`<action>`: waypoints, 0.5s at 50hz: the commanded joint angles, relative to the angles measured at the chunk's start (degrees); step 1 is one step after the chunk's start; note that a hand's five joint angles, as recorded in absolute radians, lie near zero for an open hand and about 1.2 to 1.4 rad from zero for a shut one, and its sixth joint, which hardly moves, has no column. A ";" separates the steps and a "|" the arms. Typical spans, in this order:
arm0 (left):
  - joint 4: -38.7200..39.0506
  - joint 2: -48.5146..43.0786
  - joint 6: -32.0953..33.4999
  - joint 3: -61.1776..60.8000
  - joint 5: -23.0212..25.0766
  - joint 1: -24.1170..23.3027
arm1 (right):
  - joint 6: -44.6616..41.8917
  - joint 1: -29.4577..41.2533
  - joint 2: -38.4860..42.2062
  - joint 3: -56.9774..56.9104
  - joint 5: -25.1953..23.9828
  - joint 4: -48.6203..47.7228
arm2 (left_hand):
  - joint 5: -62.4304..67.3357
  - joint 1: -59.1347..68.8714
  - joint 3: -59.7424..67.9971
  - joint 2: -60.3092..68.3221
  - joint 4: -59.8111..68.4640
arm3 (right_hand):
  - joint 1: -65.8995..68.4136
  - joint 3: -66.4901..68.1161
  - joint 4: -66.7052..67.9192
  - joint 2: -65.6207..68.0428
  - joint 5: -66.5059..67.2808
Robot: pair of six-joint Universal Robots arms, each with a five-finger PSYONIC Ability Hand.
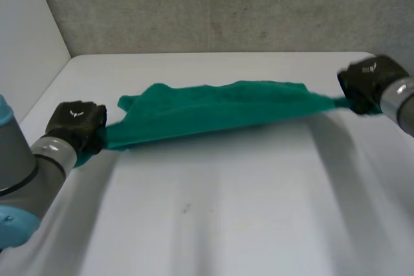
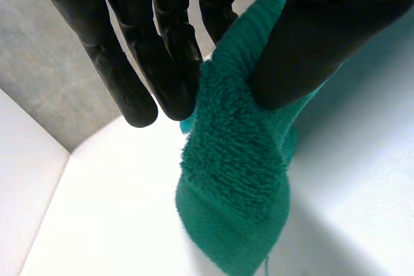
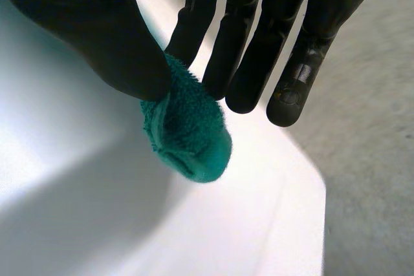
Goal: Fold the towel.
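Two hands, the left hand (image 1: pixel 79 121) and the right hand (image 1: pixel 369 82), each pinch one end of the green towel (image 1: pixel 213 111) between thumb and fingers, stretching it left to right across the far table (image 1: pixel 226 218), likely to straighten it for folding.

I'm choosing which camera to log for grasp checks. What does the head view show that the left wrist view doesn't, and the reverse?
Head view: the whole green towel stretched across the white table between the left robot hand and the right robot hand, each at one end. Left wrist view: the grip itself, with the thumb pinching the terry cloth against the fingers, and the towel's hemmed end hanging below them. Both: the towel, the left robot hand on it, the table and the grey wall.
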 commanded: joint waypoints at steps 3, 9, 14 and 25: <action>-17.93 7.93 8.46 -3.59 0.23 0.06 | -26.45 0.08 -9.75 17.86 5.49 15.86 | 14.78 14.77 11.52 11.26 11.47 | 25.01 12.41 11.86 12.69 13.88; -16.81 6.62 10.05 -6.23 2.17 -0.55 | -27.95 0.78 -7.73 21.57 5.05 11.30 | 14.78 14.77 11.52 11.26 11.47 | 25.01 12.41 11.86 12.69 13.88; -12.85 -2.52 10.84 -2.38 2.08 -0.73 | -27.61 1.40 1.21 15.88 6.36 7.17 | 14.78 14.77 11.52 11.26 11.47 | 25.01 12.41 11.86 12.69 13.88; -9.52 -9.47 15.41 31.68 0.15 -3.01 | -10.39 3.51 4.40 -18.83 9.09 -1.53 | 14.78 14.77 11.52 11.26 11.47 | 25.01 12.41 11.86 12.69 13.88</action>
